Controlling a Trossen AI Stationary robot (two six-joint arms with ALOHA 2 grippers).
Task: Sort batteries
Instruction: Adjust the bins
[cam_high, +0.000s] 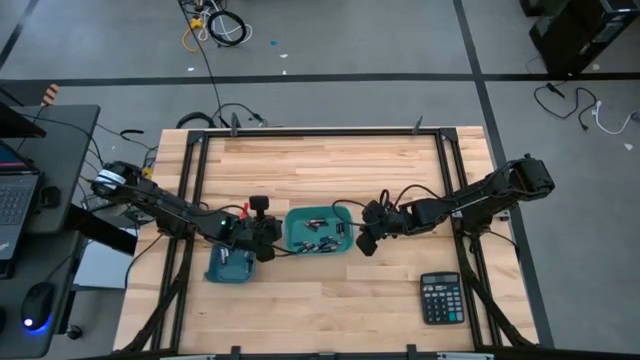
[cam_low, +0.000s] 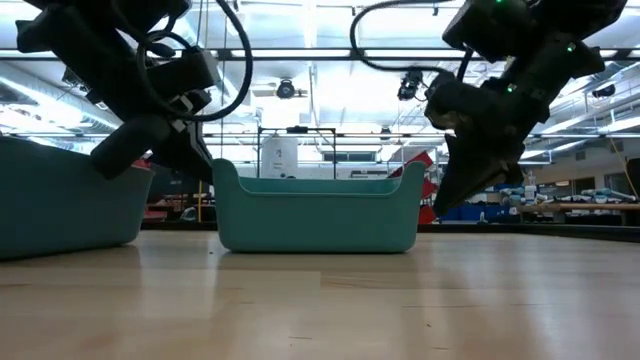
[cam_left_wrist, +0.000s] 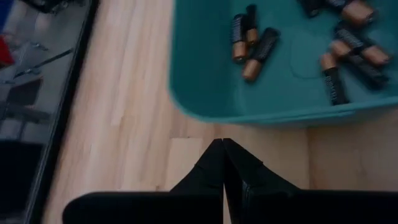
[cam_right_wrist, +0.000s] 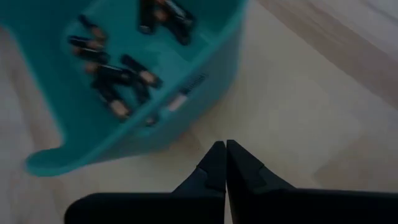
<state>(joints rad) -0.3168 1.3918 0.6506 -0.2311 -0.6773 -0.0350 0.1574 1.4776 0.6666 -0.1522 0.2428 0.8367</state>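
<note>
Centrally, teal bin (cam_high: 345, 243) with loose black-and-copper batteries (cam_high: 318, 240) inside.

One camera looks straight down on the whole table (cam_high: 330, 300). One sits low on the tabletop, looking across. Two wrist cameras look down, very close. All four see the middle teal bin (cam_high: 318, 232).

- Small cylindrical black-and-copper batteries (cam_left_wrist: 254, 43) lie loose on their sides inside the teal rectangular plastic bin (cam_high: 296, 232) at mid-table.
- They point various ways; several touch or overlap in small clusters (cam_right_wrist: 118, 81).
- I hold none of them.
</note>
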